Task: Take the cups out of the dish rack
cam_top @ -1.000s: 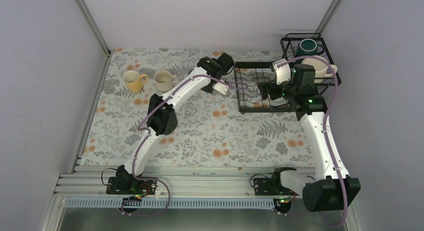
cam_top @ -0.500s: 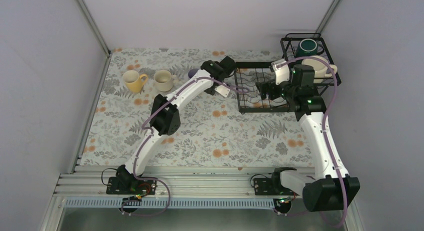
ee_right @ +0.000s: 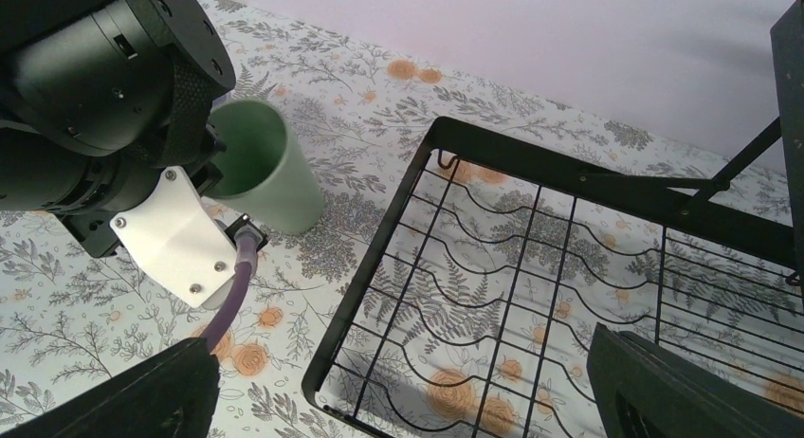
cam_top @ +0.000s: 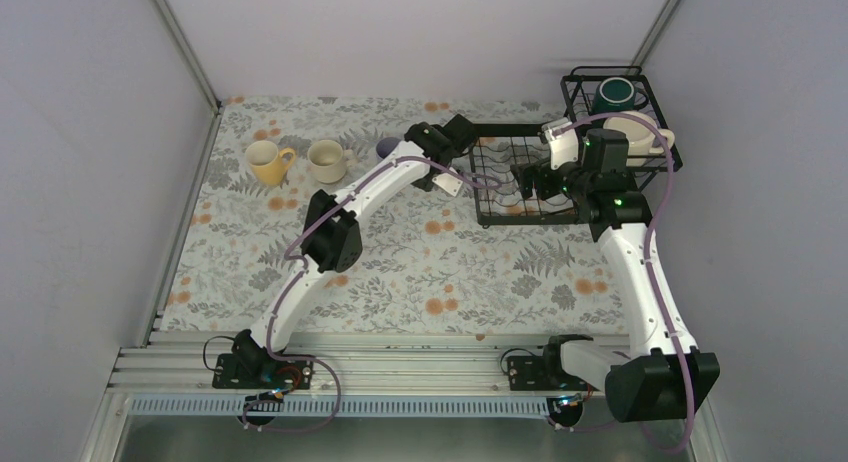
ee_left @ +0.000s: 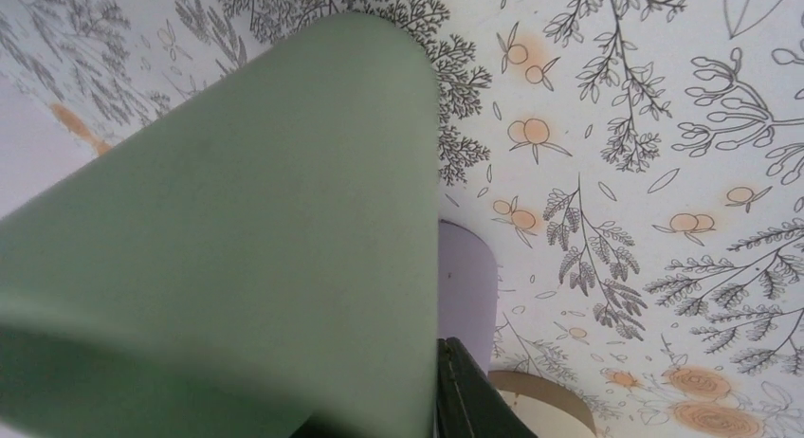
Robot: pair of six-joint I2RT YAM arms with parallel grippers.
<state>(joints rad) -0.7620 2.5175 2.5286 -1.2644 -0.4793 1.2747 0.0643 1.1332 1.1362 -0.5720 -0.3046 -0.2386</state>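
My left gripper (ee_right: 220,163) is shut on a mint-green tumbler (ee_right: 270,168), which is upright on the floral table just left of the black wire dish rack (ee_right: 379,267). The tumbler fills the left wrist view (ee_left: 237,229), with one dark finger (ee_left: 465,391) against its side. A lavender tumbler (ee_left: 466,286) stands just beyond it. My right gripper (ee_right: 408,391) is wide open and empty over the rack's plate-slot tray (cam_top: 480,197). A dark green mug (cam_top: 617,90) and a cream mug (cam_top: 637,134) sit in the raised basket.
A yellow mug (cam_top: 268,162) and a cream mug (cam_top: 326,160) stand on the table at the back left, with the lavender tumbler (cam_top: 385,145) to their right. Grey walls close in the left, back and right sides.
My left arm has shifted slightly toward the rack with the mint-green tumbler, and the lavender tumbler now shows beside it. The right arm has barely moved.
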